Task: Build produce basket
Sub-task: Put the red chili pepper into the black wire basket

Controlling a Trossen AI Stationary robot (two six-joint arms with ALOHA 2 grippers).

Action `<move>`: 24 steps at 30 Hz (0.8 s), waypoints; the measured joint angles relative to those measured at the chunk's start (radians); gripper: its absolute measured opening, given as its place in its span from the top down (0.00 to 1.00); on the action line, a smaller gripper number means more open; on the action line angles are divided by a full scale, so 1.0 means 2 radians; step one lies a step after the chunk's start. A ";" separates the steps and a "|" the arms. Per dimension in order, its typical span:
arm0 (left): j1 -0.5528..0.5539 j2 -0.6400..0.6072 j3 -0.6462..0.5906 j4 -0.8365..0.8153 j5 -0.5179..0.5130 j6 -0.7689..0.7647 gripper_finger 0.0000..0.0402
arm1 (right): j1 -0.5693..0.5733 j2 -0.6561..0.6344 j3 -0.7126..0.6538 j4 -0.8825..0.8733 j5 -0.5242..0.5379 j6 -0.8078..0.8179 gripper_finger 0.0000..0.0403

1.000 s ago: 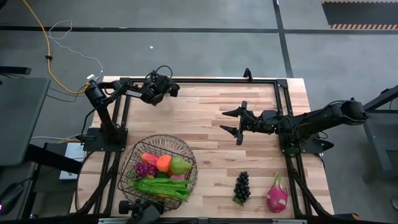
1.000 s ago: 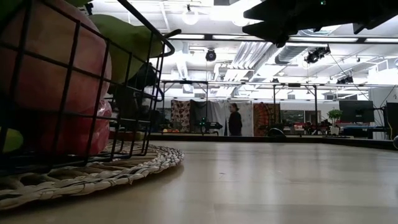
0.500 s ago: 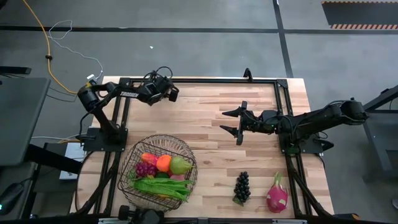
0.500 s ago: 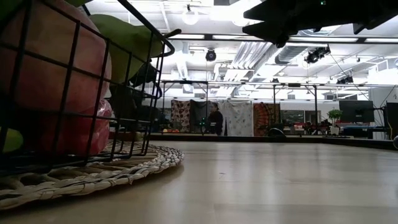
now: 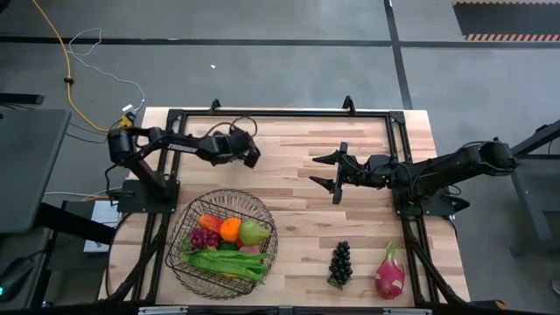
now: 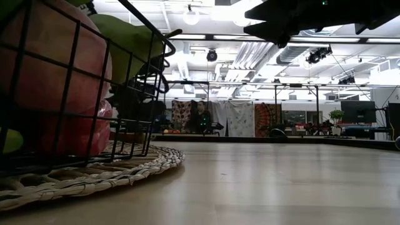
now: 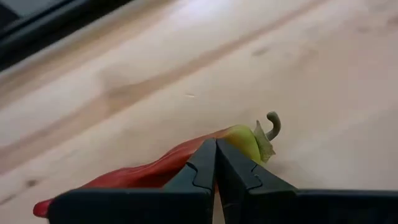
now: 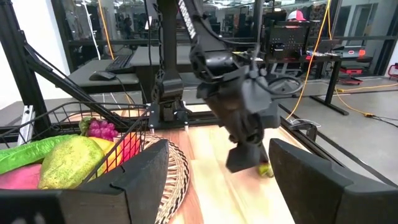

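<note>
Hovering my left gripper (image 7: 215,163), fingers pressed together, just above a red chili pepper (image 7: 143,174) at the upper centre of the high view, I must spread them before descending and pinch mid-body, not the green stem. The basket (image 5: 188,219) with produce (image 5: 229,241) sits lower left. My right gripper (image 5: 332,172) waits spread and empty, mid-frame.

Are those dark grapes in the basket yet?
No. The dark grapes lie on the table, right of the basket.
</note>
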 joint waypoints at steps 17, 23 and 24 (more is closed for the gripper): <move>0.000 -0.149 -0.001 0.009 0.151 0.166 1.00 | 0.000 0.000 0.000 -0.002 0.000 0.000 0.33; 0.006 -0.194 0.010 -0.066 0.196 0.226 0.90 | 0.000 0.000 0.000 -0.011 0.000 0.000 0.33; 0.006 -0.194 0.016 -0.090 0.188 0.234 0.86 | 0.000 0.000 0.000 -0.011 0.000 0.000 0.33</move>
